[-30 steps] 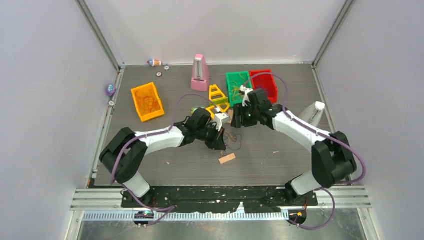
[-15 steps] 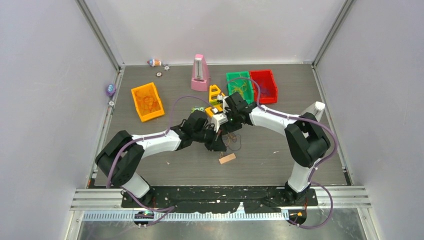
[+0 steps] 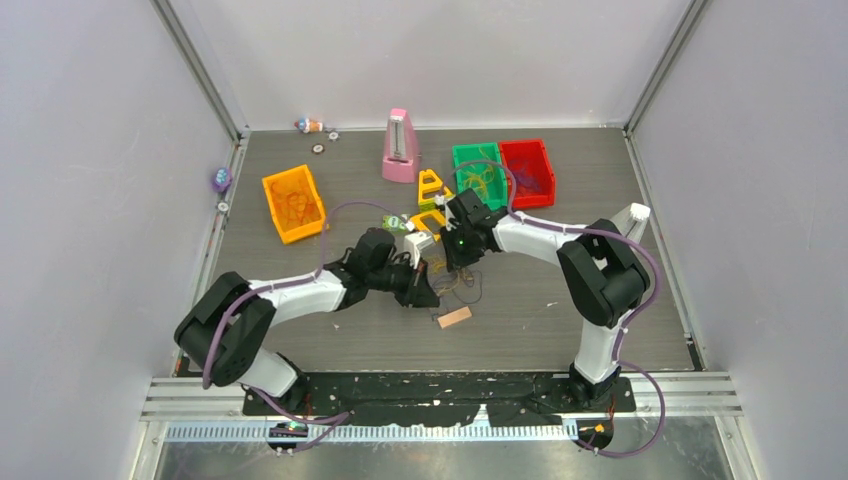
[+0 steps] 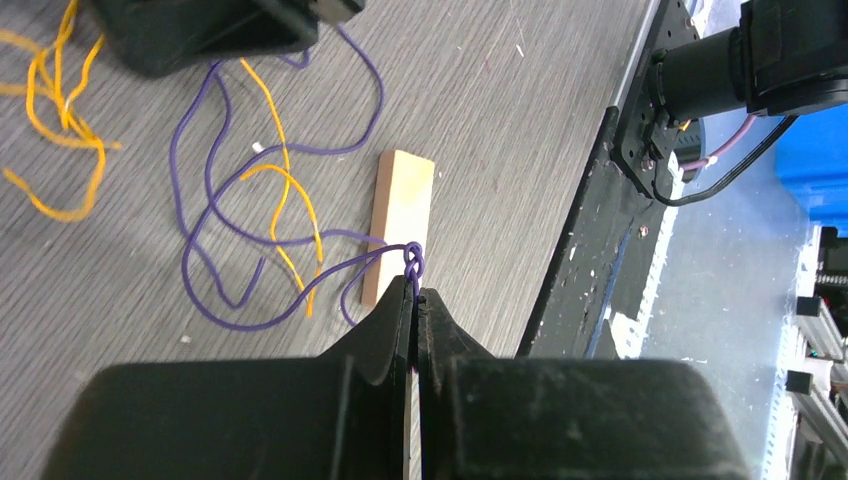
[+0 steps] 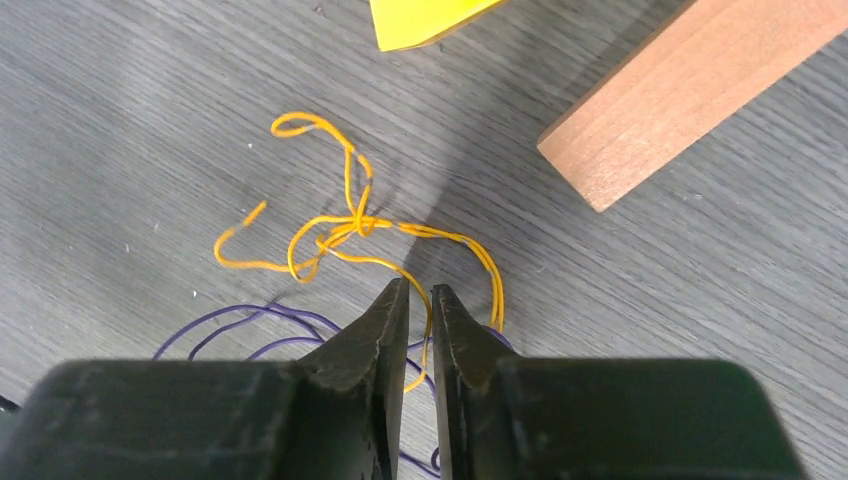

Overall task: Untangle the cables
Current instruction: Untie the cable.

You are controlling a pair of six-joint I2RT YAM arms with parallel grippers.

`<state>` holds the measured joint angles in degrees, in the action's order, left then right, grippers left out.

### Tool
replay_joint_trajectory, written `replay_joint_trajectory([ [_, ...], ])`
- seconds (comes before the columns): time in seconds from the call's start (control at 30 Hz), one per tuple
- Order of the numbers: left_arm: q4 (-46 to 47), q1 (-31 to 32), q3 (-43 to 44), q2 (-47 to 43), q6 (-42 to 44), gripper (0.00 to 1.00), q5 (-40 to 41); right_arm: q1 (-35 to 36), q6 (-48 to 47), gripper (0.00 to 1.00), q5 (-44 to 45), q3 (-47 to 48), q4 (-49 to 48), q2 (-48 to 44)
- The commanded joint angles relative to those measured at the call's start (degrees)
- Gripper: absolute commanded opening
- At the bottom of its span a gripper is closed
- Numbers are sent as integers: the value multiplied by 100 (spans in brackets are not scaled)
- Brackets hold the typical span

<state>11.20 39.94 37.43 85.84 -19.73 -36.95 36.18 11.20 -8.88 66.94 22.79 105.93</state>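
Bare grey table [image 3: 330, 335] along the near edge and out toward the right edge; more free room by the left edge, around the orange bin [image 3: 295, 203]. Far edge crowded: pink tapered tower [image 3: 401, 147], then green bin [image 3: 477, 172] and red bin [image 3: 527, 170] side by side, thin strands inside both. Walls close on three sides.

Left arm stretched low from the near edge toward the middle of the table. Left gripper [image 3: 425, 293] pressed fully together on the knot of a purple strand [image 4: 414, 262]. Right arm folded, elbow raised near the right edge, forearm reaching back toward the middle. Right gripper [image 5: 418, 300] pointing down at the table, tips nearly together with a slim gap showing. Yellow strand [image 5: 345, 228] running down into that gap, not visibly pinched.

Cables [image 3: 465, 283] in a loose purple and yellow tangle at the middle of the table, under and between the two grippers. Wooden block [image 3: 454, 317] just on the near side of the tangle, the purple strand crossing one end of it in the left wrist view. Yellow triangle pieces [image 3: 432, 190] just beyond the right gripper, between it and the bins. Both wrists close together, little room between them.
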Motion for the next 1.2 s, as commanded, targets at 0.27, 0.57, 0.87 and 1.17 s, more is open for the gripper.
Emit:
replay_joint_trajectory([
  [0.27,213,-1377,-946,-1215,-573,0,291,-585,592,6,205,-967,-774,-1016],
  [0.57,-870,-1988,-1135,-2269,-744,0,2221,-1694,967,5,686,-1940,-872,-2376],
  [0.87,-1751,-2135,-1659,-4295,-1057,0,4927,-2540,1261,5,1741,-2237,-599,-3755],
  [1.17,-2284,-2149,-1785,-5429,-1364,0,5885,-2784,1439,5,2033,-2118,-447,-4268],
])
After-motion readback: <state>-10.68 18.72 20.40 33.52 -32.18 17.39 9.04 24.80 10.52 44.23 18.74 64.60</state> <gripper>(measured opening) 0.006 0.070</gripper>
